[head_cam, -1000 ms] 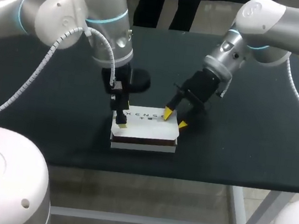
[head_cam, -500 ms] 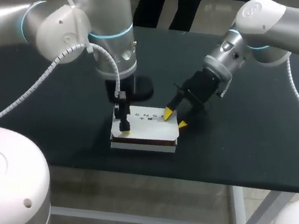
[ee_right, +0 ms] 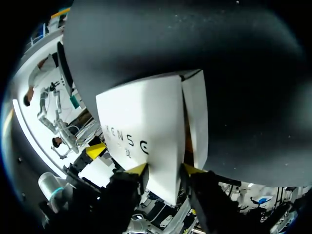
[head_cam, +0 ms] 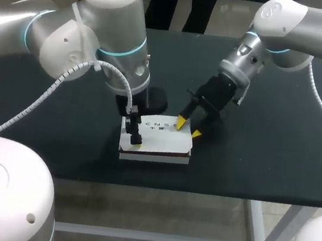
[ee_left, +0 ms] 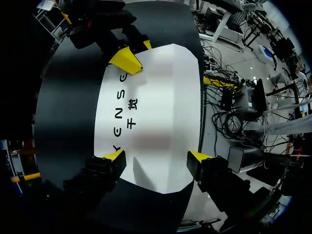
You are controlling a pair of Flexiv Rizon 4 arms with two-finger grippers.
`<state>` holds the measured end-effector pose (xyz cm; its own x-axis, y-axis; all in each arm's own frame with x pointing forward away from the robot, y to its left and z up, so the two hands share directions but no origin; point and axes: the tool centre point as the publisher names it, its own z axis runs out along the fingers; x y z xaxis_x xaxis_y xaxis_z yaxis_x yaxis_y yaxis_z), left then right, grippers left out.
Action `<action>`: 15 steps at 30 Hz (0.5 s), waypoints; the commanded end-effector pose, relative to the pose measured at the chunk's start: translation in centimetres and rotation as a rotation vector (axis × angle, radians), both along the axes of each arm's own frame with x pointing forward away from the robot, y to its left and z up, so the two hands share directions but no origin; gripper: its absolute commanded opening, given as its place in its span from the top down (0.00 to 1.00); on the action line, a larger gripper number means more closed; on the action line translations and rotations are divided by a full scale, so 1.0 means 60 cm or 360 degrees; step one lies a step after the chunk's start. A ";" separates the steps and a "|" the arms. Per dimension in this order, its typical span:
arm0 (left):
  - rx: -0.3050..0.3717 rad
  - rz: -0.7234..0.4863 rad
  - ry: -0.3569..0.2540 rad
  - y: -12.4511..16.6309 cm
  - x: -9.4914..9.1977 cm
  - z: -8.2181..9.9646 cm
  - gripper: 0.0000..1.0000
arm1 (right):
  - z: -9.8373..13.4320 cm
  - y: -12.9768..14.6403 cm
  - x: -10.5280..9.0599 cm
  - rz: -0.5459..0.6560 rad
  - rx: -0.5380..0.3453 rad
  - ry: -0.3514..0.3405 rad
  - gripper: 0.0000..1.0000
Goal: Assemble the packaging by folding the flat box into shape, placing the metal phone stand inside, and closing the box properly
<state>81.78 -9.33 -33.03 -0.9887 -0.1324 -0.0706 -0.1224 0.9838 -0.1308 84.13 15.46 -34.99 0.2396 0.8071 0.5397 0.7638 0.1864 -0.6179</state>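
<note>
White cardboard first: the box [head_cam: 158,137] lies flat on the black table [head_cam: 278,137], about midway along it and close to its near edge. Its lid is down, with dark lettering [head_cam: 161,125] along the far part of the top. A brown band [head_cam: 155,151] shows on the near face between the lid and the pale base. On my right wrist camera a narrow side flap [ee_right: 196,117] at the box's right end stands slightly off the lid, with a thin brown slit between them.

My left gripper [head_cam: 133,132] is over the box's left end, its fingers spread wide across the lid. One yellow tip sits by the far edge and the other by the near edge. On the left wrist camera both tips look set on the lid's top rather than clamping it.

My right gripper [head_cam: 188,128] is at the far right corner, fingers apart. One tip is on the lid beside the lettering and the other is just past the right end, next to the flap, so the lid's corner lies between them.

My left arm [head_cam: 95,33] comes in from the left and carries a white coiled hose [head_cam: 38,94]. My right arm [head_cam: 294,25] comes in from the far right. The table top is matte and faintly speckled.
</note>
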 end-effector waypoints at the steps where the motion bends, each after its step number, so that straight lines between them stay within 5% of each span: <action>1: 0.0024 0.0015 -0.0076 -0.006 -0.011 -0.005 0.14 | 0.000 0.001 0.002 0.0004 0.0002 0.0003 0.53; 15: 0.0078 0.0092 -0.0235 -0.017 -0.004 -0.013 0.16 | 0.000 0.001 0.002 0.0004 0.0002 0.0003 0.54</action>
<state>81.79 -9.93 -33.72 -0.9668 -0.1707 -0.1901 -0.1510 0.9820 -0.1135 84.14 15.45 -34.99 0.2398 0.8070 0.5396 0.7639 0.1862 -0.6179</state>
